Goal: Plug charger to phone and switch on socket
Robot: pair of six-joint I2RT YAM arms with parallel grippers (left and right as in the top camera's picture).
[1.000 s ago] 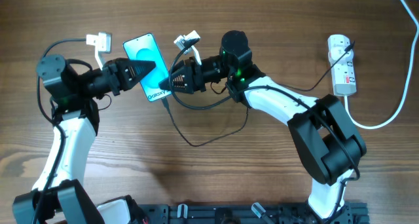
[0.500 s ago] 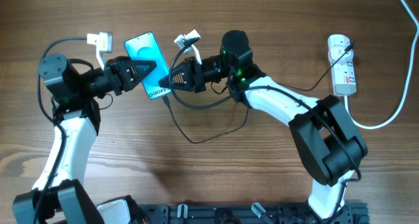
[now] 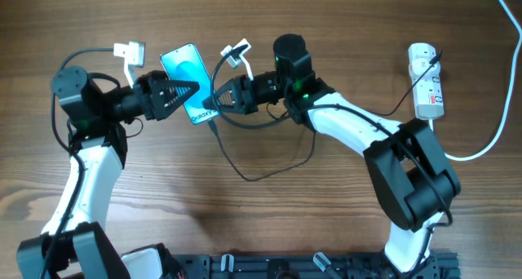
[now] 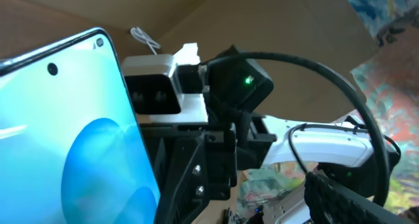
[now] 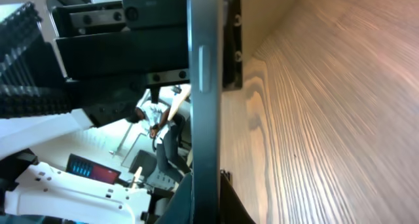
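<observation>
The phone (image 3: 186, 73), with its cyan screen up, is held off the wood between the two arms. My right gripper (image 3: 214, 102) is shut on its lower right edge; in the right wrist view the phone's thin dark edge (image 5: 204, 106) stands clamped between my fingers (image 5: 228, 199). My left gripper (image 3: 186, 93) is open, its fingers spread over the phone's left side. The screen (image 4: 59, 132) fills the left of the left wrist view. The charger's black cable (image 3: 245, 176) loops from the phone's lower end to the white socket (image 3: 427, 87) at the far right.
Two small white pieces are fixed on top of the two grippers. A thick white cable (image 3: 489, 140) curves from the socket to the right table edge. The right arm's black body (image 4: 216, 152) is close in front of the left wrist camera.
My left gripper has opened and let go of the phone. The right gripper has shut on the phone's edge. Phone and both grippers stayed roughly where they were.
</observation>
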